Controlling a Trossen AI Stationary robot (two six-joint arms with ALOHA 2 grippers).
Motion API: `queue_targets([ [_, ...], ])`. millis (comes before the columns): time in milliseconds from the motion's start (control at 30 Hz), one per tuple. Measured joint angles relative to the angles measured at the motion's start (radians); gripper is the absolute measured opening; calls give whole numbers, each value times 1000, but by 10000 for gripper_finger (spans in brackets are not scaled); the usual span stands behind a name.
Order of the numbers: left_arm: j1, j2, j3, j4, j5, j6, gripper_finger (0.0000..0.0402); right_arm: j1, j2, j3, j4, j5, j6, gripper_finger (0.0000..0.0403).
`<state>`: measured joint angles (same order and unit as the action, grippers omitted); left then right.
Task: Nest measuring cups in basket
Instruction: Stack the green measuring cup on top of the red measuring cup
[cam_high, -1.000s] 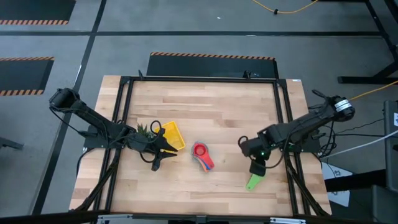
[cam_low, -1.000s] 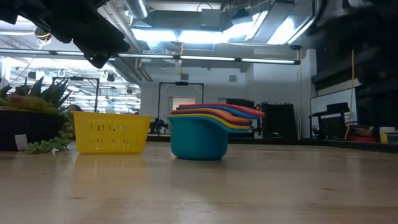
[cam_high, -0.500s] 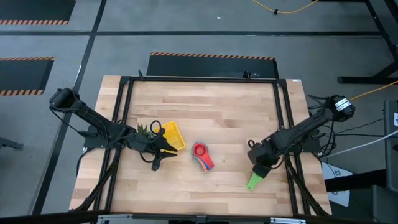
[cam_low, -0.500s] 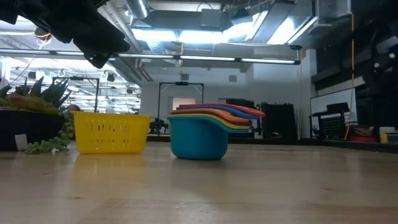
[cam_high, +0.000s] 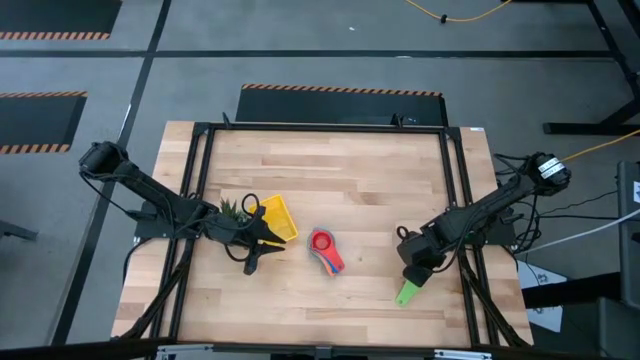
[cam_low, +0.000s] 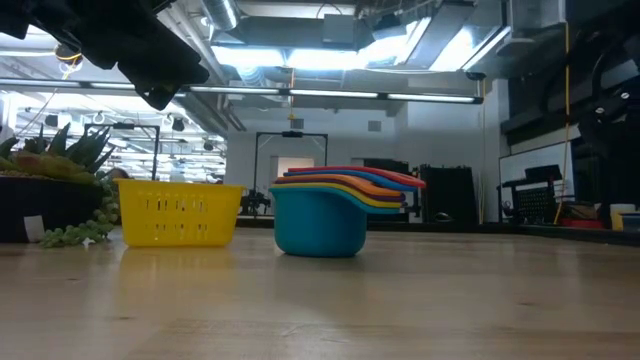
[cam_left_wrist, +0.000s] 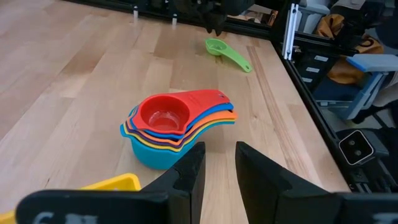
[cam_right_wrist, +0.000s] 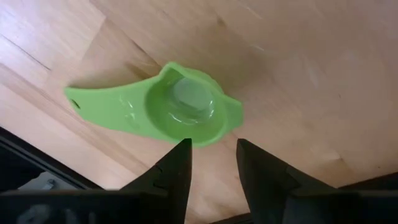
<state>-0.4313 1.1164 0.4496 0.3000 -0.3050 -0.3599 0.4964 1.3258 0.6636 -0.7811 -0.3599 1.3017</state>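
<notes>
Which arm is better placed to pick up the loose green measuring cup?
The right. The right gripper hangs open just above the green measuring cup, while the left gripper waits by the yellow basket.

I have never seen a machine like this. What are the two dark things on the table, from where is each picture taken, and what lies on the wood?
They are two robot arms, each ending in a two-finger gripper. One picture looks straight down on the wooden table, one looks level across it, and two come from cameras on the wrists.

The left gripper hangs beside the yellow basket, near a small green plant. It is open and holds nothing. In front of it stands a stack of measuring cups, one inside another, the red one on top.

The right gripper is open just above a single green cup, which lies apart on the wood, near the table's right side. It holds nothing.

The basket shows no cups in it.
</notes>
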Motion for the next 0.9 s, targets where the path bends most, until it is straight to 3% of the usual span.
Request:
queue_targets([
  [900,0,0,0,0,0,1,82,25,0,0,10,36,73,131],
])
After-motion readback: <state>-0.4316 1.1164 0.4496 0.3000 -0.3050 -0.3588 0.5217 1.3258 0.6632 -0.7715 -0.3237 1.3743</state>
